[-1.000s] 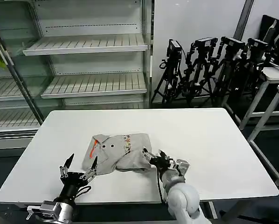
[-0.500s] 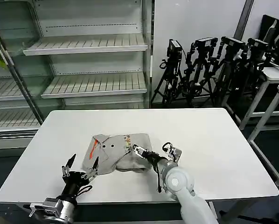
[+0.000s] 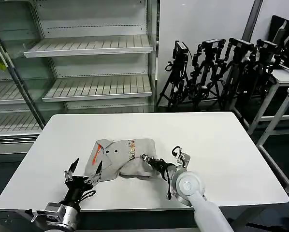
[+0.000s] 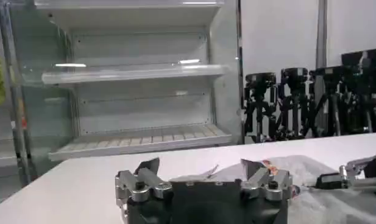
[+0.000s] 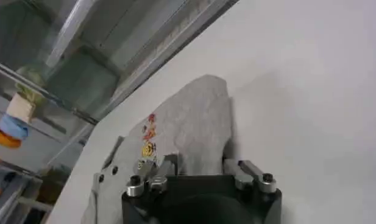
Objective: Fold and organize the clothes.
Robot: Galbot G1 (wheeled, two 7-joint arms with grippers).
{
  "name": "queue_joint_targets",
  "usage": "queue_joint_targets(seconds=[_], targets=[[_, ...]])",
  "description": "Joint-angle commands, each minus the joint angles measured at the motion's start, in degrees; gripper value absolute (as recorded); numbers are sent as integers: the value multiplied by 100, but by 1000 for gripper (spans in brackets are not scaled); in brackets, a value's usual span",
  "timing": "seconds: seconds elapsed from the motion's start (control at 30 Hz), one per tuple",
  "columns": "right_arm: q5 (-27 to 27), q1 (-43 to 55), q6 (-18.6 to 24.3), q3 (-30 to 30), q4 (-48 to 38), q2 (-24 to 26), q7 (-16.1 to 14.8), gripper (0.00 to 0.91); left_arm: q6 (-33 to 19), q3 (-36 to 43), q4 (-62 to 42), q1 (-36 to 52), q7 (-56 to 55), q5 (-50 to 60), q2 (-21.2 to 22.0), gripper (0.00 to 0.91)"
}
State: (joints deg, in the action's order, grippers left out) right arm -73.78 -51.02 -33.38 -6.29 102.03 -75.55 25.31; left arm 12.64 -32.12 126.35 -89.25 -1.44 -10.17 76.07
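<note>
From the head view, the light grey T-shirt [image 3: 121, 157] lies bunched and partly folded on the white worktop [image 3: 222, 145], toward its near edge and left of centre, with an orange-red mark at its left side and a strip of small colourful print along its middle. The left end effector [image 3: 81, 173] stands just off the shirt's near-left corner, its fingers spread wide and pointing up, not holding anything. The right end effector [image 3: 151, 161] reaches in from the right onto the shirt's right part, where its dark fingertips meet the cloth; whether they pinch the fabric or merely touch it I cannot tell. Behind the worktop stand open shelves [image 3: 93, 67] and a row of camera tripods [image 3: 217, 72]. In the left wrist view, the left end effector [image 4: 204, 175] has its two fingers well apart, with the grey T-shirt [image 4: 309, 176] on the worktop beyond them and the right end effector's metal parts at the far edge. In the right wrist view, the right end effector [image 5: 200, 173] sits over the T-shirt [image 5: 191, 131], its fingers set apart at either side of the grey fabric, the colourful print just beside one of them.
</note>
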Motion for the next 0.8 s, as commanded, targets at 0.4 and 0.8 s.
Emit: queue_joint_targets(seconds=[0.4,0.8], targets=[[-364,-527,-22,-325,477,548,-61,0,10,42,17,7,6,1,55,907],[-269,-1133,-27,-923,776,1024,-339,50,20,127,89,-21,13,43,112,907]])
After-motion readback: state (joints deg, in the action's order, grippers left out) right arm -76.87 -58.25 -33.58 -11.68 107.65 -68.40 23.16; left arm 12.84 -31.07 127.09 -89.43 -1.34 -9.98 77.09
